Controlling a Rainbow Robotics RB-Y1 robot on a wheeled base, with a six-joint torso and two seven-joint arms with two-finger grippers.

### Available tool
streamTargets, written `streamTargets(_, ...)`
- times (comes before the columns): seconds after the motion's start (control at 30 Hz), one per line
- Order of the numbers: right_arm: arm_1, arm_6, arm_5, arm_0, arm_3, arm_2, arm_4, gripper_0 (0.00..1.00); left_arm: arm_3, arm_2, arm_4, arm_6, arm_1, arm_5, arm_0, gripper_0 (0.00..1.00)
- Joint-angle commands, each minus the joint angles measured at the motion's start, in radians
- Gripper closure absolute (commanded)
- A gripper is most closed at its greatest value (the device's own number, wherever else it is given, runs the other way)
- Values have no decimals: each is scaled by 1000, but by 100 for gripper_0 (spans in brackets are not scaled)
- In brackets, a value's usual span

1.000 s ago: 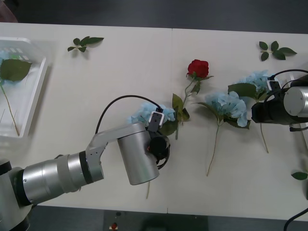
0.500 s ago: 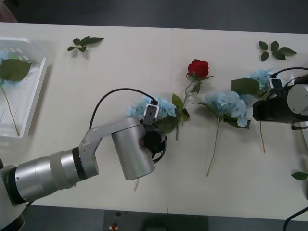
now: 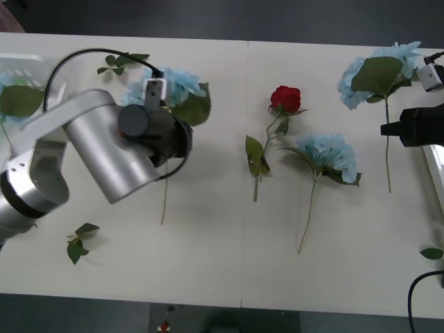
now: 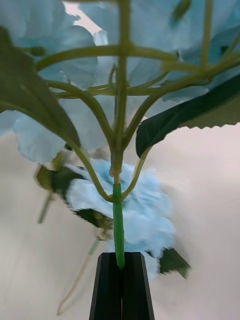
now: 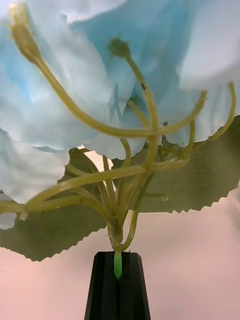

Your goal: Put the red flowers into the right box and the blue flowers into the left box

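My left gripper (image 3: 161, 133) is shut on the stem of a blue flower (image 3: 173, 84), held above the table's left half with the stem hanging toward me. In the left wrist view the black fingertips (image 5: 118, 261) pinch the stem just under the head (image 5: 100, 75). My right gripper (image 3: 388, 130), at the right edge, is shut on another blue flower (image 3: 378, 69); its fingertips (image 4: 120, 261) clamp the green stem (image 4: 118, 225). A red flower (image 3: 285, 97) and a third blue flower (image 3: 329, 154) lie on the table. The left box (image 3: 52, 76) is at the far left, and a strip of the right box (image 3: 437, 182) shows at the right edge.
A big green leaf (image 3: 19, 100) and a stem lie inside the left box. Loose leaf sprigs lie at the back left (image 3: 121, 61), front left (image 3: 78, 244) and front right (image 3: 431, 253). A seam runs down the middle of the white table (image 3: 208, 263).
My left arm has lifted its blue flower and swung left toward the left box. My right gripper has raised its blue flower toward the back right. A leaf sprig now shows at the front left.
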Motion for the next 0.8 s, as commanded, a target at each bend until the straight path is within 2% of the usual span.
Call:
streamTargets(0.03,-35,60,4,-30,-35,16,-202,100,-53,179,40,-6,125,5,81,100)
streamTargets(0.3,-35,39,2,-70,-35,42,-515,100,-24,515,62,-62,274,0,274,100)
streamTargets(0.4,-34,8,4,-93,-35,63,-611,100,34,636,80,-79,309,-14,340,100)
streamTargets(0.57,-9,-65,2,-126,-35,80,-716,100,160,731,85,-159,352,-68,392,100)
streamTargets(0.8,48,-154,4,-205,-42,108,-731,100,424,755,93,-311,358,-292,404,100)
